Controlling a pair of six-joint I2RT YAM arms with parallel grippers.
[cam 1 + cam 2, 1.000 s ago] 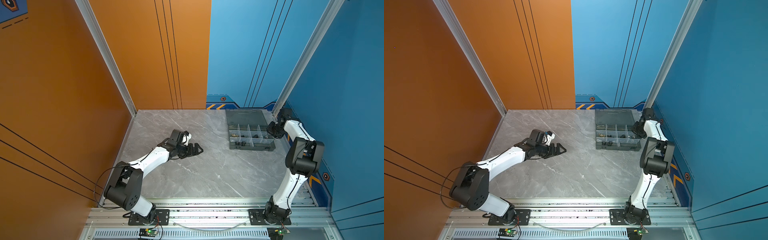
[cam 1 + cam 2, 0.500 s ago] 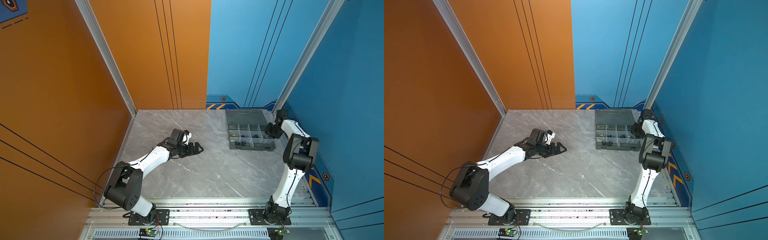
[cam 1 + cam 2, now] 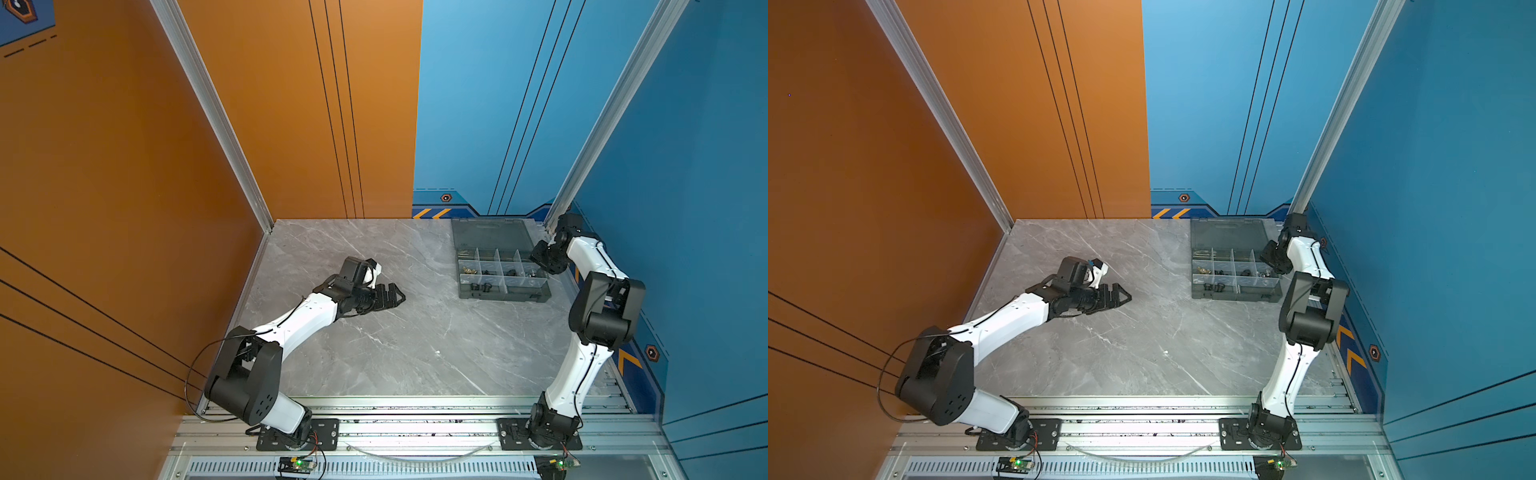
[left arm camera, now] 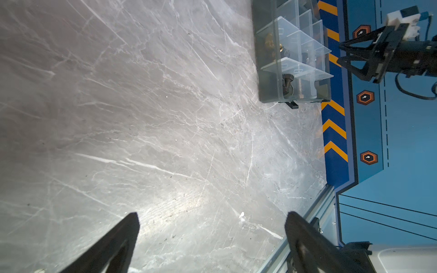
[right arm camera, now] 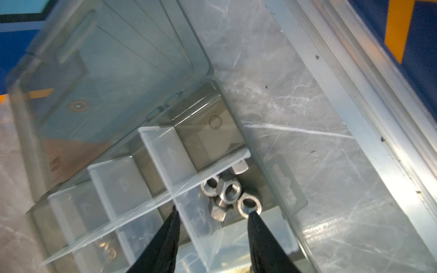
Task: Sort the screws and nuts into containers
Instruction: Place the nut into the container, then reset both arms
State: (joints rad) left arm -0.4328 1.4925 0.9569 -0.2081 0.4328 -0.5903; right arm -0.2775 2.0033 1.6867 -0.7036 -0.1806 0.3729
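Reaching low over the grey marble counter [image 3: 374,353], my left fingers [image 3: 390,296] are spread as wide as they go and grip nothing. In the left wrist view only stone shows between the tips.

Farther back and to my right sits the smoky organizer box [image 3: 500,296], its lid [image 3: 490,235] folded flat toward the blue back wall [image 3: 478,124]. At the left end of its nearest row lie black screws [image 3: 482,286]. The left wrist view shows a longer silver bolt [image 4: 300,86] close by them, though I cannot tell if it shares their compartment. In the row behind, brass wing nuts [image 3: 469,271] fill the left end compartment, with black nuts [image 3: 513,273] farther along.

My right fingers [image 3: 540,259] hang over the box's right end, partly open and holding nothing. In the right wrist view, silver hex nuts [image 5: 228,190] lie heaped in the end compartment just below the tips. One tip sits right over a nut's rim, but I cannot tell whether it touches.
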